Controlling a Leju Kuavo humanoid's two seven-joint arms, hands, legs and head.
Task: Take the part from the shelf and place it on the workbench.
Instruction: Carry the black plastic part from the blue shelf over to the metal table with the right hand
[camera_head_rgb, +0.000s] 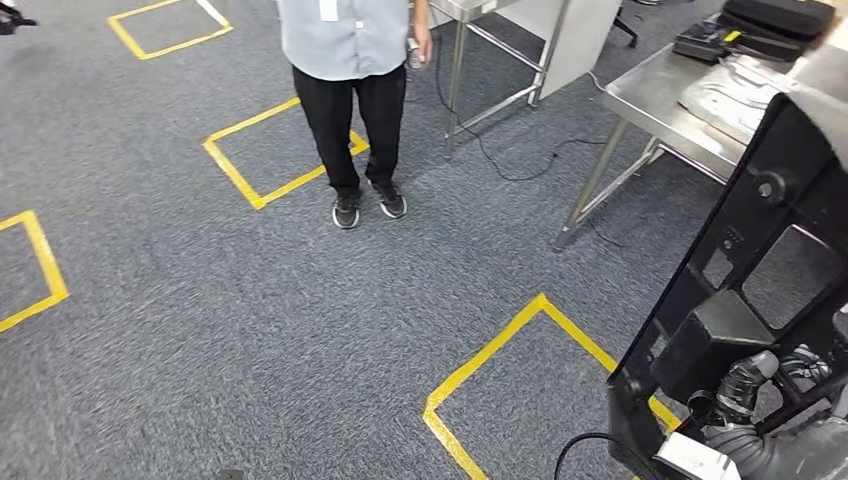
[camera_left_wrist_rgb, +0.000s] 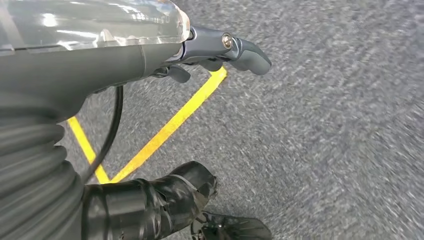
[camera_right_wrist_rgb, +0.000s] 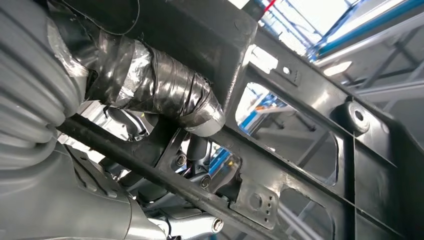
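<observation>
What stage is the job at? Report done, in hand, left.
Done: the black part is off the shelf, gripped by the right hand. In hand: carrying it over the carpet; the left hand hangs free. Left: setting it on the steel workbench ahead to the right.

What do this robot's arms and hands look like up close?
The left hand has a shiny silver shell, a grey ribbed cover, a thick black-taped thumb and a thin black cable. The right hand has the same ribbed grey cover, and its thumb is wrapped in glossy black tape.
</observation>
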